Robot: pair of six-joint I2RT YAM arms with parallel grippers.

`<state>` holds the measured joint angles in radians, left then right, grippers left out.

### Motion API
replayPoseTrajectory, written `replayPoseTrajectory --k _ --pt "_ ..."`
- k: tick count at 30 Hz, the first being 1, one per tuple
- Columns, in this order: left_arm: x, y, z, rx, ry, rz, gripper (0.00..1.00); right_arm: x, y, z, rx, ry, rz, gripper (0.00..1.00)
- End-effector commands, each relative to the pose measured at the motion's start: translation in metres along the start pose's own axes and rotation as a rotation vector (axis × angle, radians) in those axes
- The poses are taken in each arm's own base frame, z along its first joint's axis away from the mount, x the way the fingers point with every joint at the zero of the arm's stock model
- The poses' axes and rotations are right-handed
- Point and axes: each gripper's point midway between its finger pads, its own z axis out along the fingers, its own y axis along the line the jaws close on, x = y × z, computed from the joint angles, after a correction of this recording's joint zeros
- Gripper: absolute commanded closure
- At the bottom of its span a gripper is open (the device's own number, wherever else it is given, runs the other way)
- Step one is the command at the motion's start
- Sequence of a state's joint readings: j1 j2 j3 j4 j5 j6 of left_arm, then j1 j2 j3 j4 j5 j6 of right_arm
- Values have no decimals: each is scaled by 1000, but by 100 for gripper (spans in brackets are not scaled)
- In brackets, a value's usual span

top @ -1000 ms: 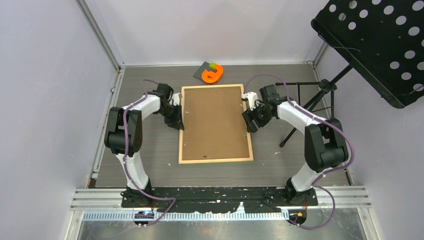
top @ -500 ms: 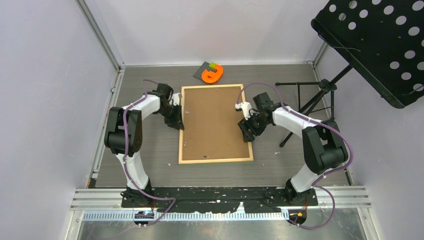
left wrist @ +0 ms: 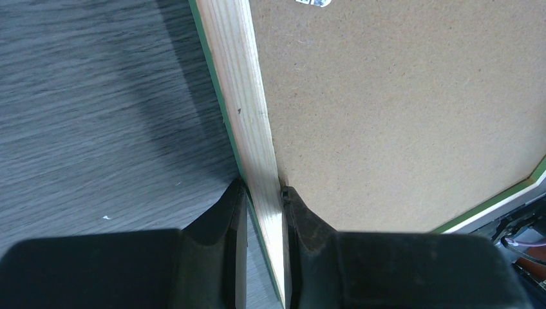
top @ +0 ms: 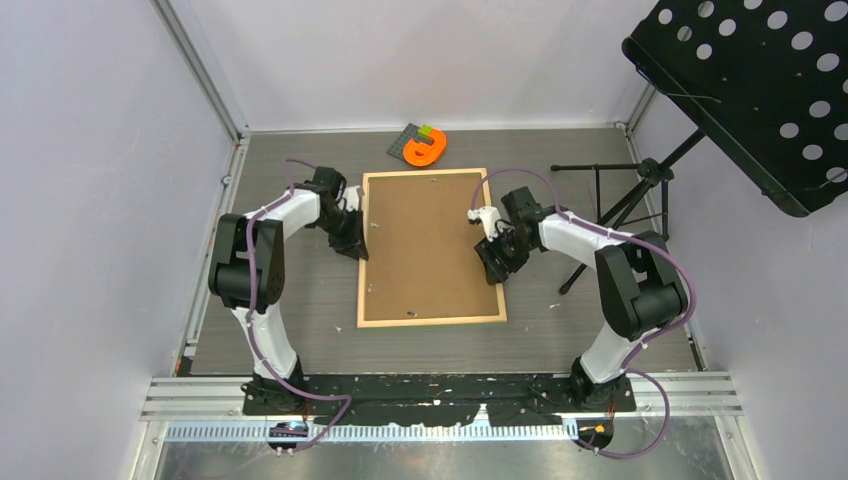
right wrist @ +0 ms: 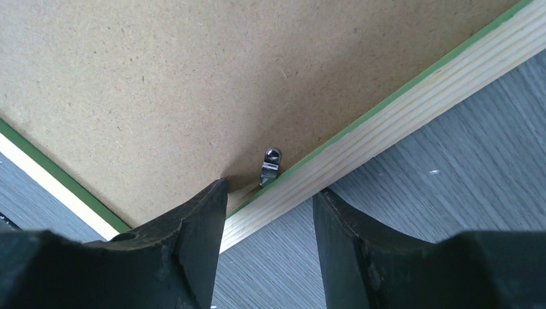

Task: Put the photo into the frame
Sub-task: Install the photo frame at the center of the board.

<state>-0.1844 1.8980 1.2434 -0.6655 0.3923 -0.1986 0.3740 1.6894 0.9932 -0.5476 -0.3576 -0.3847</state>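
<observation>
The frame (top: pixel 430 321) lies flat in the middle of the table, pale wood face up, with a thin green edge showing along its rails (left wrist: pixel 238 77) (right wrist: pixel 412 106). A plain brown backing board (top: pixel 428 245) fills it. The photo is hidden. My left gripper (top: pixel 352 240) (left wrist: pixel 263 190) is shut on the frame's left rail, one finger on each side. My right gripper (top: pixel 495 262) (right wrist: pixel 270 193) is open and straddles the right rail: one finger is over the board, the other over the table outside. A small metal tab (right wrist: pixel 271 164) lies on the board just ahead of it.
An orange object (top: pixel 424 148) with a small grey-and-green block sits just behind the frame's far edge. A black perforated music stand (top: pixel 760 90) overhangs the right side, and its tripod legs (top: pixel 620 200) stand behind my right arm. Walls close in the table.
My right gripper has moved in from beside the frame onto its right rail, and its jaws have narrowed. The left gripper and the frame have not moved.
</observation>
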Motion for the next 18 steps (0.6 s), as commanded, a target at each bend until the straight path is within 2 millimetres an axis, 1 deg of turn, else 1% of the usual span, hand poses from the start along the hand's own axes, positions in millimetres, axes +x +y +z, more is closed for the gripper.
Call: replayPoseTrajectory --k 1,9,15,18 --pt "-3 -5 11 48 -5 40 100 -20 -6 0 37 -41 -18 45" --pt "-3 -5 11 49 -6 39 100 -26 -14 0 77 -45 -28 51" --pt "-3 -5 11 50 -4 38 100 -26 -18 1 96 -41 -28 56" --pt "-4 -5 11 50 -6 40 100 -30 -22 1 112 -46 -25 58"
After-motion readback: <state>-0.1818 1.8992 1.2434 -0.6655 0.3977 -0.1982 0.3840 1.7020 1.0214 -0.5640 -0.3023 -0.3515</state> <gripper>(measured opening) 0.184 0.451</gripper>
